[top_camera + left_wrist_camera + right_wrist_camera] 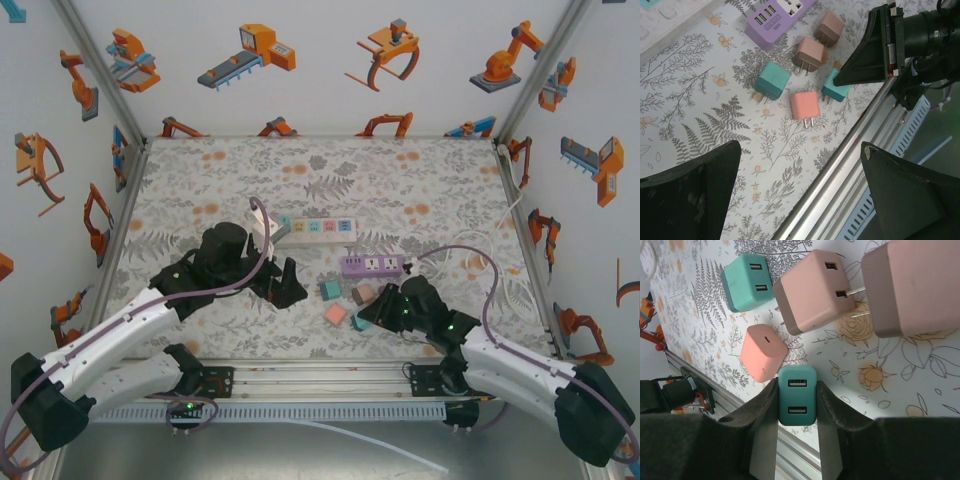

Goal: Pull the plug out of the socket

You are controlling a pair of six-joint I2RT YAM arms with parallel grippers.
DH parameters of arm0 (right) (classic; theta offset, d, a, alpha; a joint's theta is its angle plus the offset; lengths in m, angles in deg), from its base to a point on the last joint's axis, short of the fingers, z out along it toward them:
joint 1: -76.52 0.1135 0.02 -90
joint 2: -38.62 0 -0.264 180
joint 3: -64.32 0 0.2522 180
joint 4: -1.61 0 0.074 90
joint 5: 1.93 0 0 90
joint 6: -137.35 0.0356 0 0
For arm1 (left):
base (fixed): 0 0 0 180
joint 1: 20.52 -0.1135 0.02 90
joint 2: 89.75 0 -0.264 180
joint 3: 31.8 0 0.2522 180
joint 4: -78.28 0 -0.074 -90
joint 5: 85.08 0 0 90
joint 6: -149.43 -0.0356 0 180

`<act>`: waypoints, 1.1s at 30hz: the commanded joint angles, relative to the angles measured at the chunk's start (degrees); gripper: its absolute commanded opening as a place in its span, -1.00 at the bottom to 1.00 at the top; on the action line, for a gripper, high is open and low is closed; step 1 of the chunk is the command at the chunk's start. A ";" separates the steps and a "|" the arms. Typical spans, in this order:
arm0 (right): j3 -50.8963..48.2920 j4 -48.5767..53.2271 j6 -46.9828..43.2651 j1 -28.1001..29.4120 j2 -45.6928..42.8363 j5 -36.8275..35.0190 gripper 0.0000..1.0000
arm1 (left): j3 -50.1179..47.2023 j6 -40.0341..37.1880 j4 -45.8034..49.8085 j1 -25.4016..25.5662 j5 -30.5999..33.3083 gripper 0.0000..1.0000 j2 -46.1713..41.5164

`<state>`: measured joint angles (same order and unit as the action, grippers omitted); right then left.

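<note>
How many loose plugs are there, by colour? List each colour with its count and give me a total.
Teal plugs: 2 (one between the fingers of the right end effector)
Dusty-pink plugs: 2
Coral plug: 1
Total: 5

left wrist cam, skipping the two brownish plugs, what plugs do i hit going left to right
left teal plug → coral plug → gripped teal plug
</note>
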<state>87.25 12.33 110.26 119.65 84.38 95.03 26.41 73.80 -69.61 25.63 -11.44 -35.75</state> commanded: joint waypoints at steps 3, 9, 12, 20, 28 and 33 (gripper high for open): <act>-1.32 5.16 0.18 0.85 1.26 -5.33 -0.34 | 1.78 -0.26 2.10 0.34 3.19 0.94 -0.12; -1.92 6.23 0.27 0.88 0.93 -5.82 -0.11 | 2.04 -0.39 2.73 0.34 5.08 0.94 0.19; -1.37 6.87 0.09 0.90 1.15 -5.80 -0.07 | 2.31 -0.42 2.70 0.35 4.86 0.94 0.42; 2.31 14.82 -0.62 0.91 -1.54 -9.52 0.05 | 3.14 0.86 5.70 0.34 14.89 0.94 -0.10; 10.18 13.71 -11.58 0.99 -3.58 -15.57 0.05 | 3.08 3.58 4.53 -2.34 29.58 0.94 -1.70; 17.31 4.15 -31.80 0.99 0.88 -19.13 0.06 | 3.60 9.22 4.34 -9.43 29.69 0.94 -1.60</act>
<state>100.43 23.17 92.84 120.24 83.48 80.56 28.33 78.65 -64.82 18.84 15.62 -36.72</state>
